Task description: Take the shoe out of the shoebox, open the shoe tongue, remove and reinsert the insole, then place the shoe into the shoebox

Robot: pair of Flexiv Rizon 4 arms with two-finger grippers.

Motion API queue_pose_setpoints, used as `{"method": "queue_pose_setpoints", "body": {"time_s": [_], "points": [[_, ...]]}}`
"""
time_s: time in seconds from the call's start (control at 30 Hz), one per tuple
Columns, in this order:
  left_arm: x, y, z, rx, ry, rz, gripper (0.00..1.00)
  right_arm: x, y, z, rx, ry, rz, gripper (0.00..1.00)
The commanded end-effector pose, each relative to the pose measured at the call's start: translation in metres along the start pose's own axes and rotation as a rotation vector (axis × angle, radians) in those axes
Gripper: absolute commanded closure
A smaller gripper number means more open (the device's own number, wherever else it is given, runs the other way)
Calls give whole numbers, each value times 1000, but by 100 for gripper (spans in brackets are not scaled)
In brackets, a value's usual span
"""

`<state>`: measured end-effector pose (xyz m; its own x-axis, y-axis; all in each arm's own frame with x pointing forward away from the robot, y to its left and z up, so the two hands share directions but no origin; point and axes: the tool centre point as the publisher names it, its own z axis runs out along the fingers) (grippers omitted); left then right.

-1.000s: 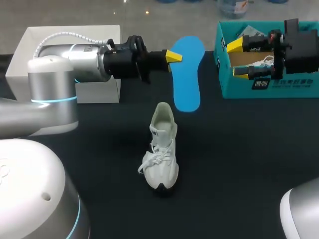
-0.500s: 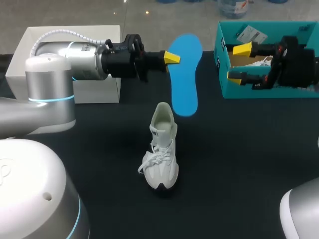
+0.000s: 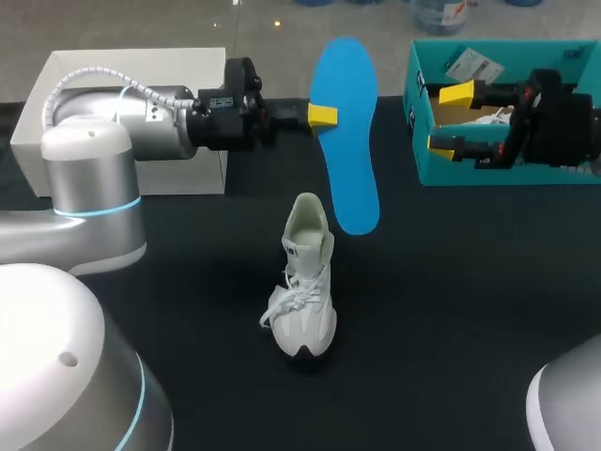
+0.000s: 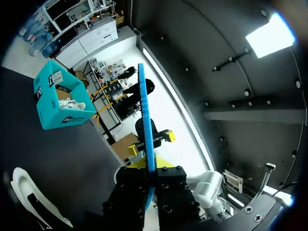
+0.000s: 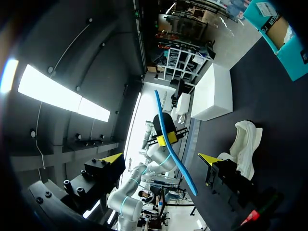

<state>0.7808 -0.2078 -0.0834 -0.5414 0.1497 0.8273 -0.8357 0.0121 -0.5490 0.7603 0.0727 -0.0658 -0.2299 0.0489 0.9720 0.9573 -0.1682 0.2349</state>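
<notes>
Two arms of ours are over the dark surface [image 3: 451, 310]: the left jaws pinch the blue insole [image 3: 346, 132] at one long edge, holding it in the air between the white box [image 3: 183, 174] and the teal shoebox [image 3: 470, 169]. The white sneaker [image 3: 305, 282] stands upright mid-surface, outside the shoebox, toe pointing our way. Our right jaws are spread, holding nothing, at the shoebox's near left corner

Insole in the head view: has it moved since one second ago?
Yes. The insole, held in the left pincer, has turned: its far end swung away from the shoebox, its near end came closer to the shoe.
</notes>
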Motion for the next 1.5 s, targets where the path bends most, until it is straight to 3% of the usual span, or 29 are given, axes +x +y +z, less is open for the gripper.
{"method": "queue_pose_setpoints", "body": {"time_s": [0.03,0.07,0.17,0.23,0.27,0.33,0.47,0.53,1.0,1.1,1.23,1.33,1.4,1.5], "points": [[5,5,1,51,-10,44,100,0,1,2,1,-2,1,0],[5,5,1,51,-10,44,100,0,1,2,1,-2,1,0],[6,1,0,-12,10,302,100,0,1,2,1,-2,1,0],[7,-1,0,0,32,376,100,0,1,2,1,-2,1,0],[7,-1,-1,-38,16,462,100,0,1,2,1,-2,1,0],[8,-2,-1,-18,41,529,100,0,1,2,1,-2,1,0],[9,-1,-2,-76,93,808,100,0,1,2,1,-2,1,0],[10,0,-1,-47,99,911,100,0,1,2,1,-2,1,0],[10,0,-1,-47,99,911,100,0,1,2,1,-2,1,0],[10,-5,-2,-147,68,1273,100,0,1,2,1,-2,1,0],[15,-9,-1,-212,45,1536,100,0,1,2,1,-2,1,0],[19,-10,-1,-188,44,1728,100,0,1,2,1,-2,1,0],[18,-13,1,-129,66,1896,100,0,1,2,1,-2,1,0],[18,-13,1,-129,66,1896,100,0,1,2,1,-2,1,0]]}}
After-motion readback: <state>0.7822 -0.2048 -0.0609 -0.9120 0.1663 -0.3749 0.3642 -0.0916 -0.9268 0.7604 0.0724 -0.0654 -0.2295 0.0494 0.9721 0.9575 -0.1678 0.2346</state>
